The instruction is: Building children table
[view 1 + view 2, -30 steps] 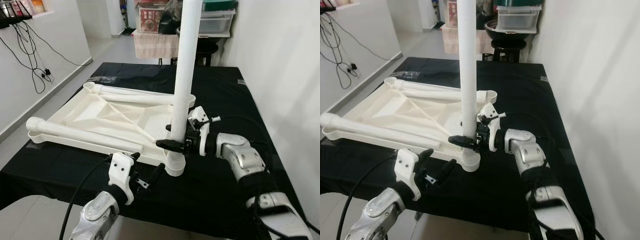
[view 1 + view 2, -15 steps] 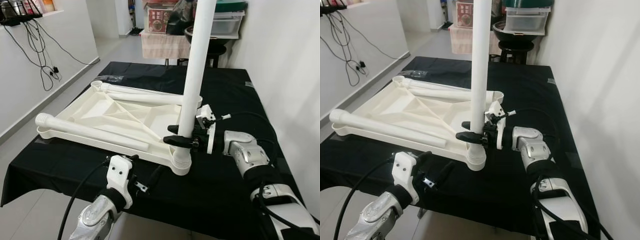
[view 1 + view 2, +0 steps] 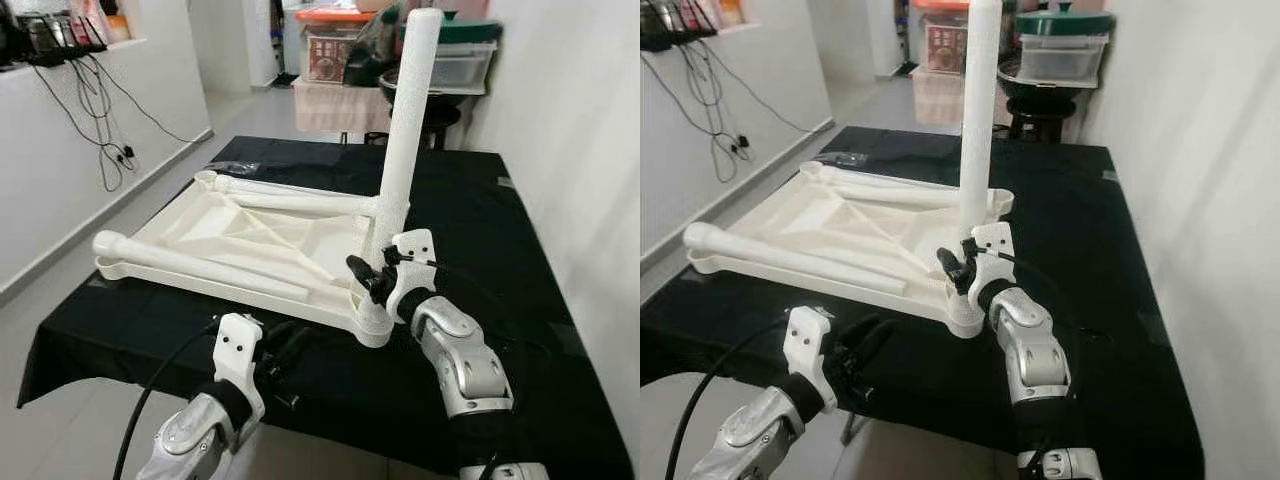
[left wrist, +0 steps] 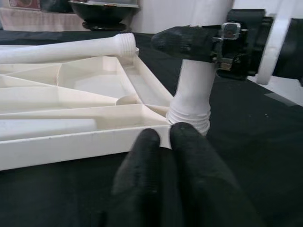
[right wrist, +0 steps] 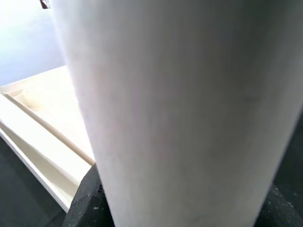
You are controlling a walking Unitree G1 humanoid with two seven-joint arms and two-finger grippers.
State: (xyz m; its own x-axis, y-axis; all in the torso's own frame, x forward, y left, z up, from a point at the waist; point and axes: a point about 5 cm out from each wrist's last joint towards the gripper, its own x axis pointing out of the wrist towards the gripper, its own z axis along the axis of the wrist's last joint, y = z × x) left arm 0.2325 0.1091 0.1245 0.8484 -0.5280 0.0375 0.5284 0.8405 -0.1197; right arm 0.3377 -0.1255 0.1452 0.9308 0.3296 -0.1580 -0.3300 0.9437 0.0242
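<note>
Nearest to us, our left gripper (image 3: 283,348) hovers low over the black tablecloth (image 3: 520,250), just short of the near rim of the upturned white tabletop (image 3: 250,235). In the left wrist view its two black fingers (image 4: 189,156) lie pressed together with nothing between them, pointing at the corner socket (image 4: 190,112).

Just beyond, our right gripper (image 3: 372,277) reaches in from the right side and clamps the upright leg (image 3: 405,130) near its lower end, a little above the ribbed collar where the leg meets the tabletop's near right corner. The right wrist view has the leg (image 5: 189,109) so close that it is a pale blur, so we judge the grip mainly from the head views, where the black fingers sit on either side of the tube. The leg stands vertical, its base seated at the corner; whether it is fully screwed home we cannot tell.

The tabletop lies underside up across the left part of the table, its ribs showing. Three loose legs rest on it: one (image 3: 200,265) along the near edge, two (image 3: 290,195) along the far edge, all lying flat.

Further back, past the table's end, stand a stool (image 3: 430,105), stacked storage boxes (image 3: 460,60), and cables (image 3: 110,120) hanging against the left wall.
</note>
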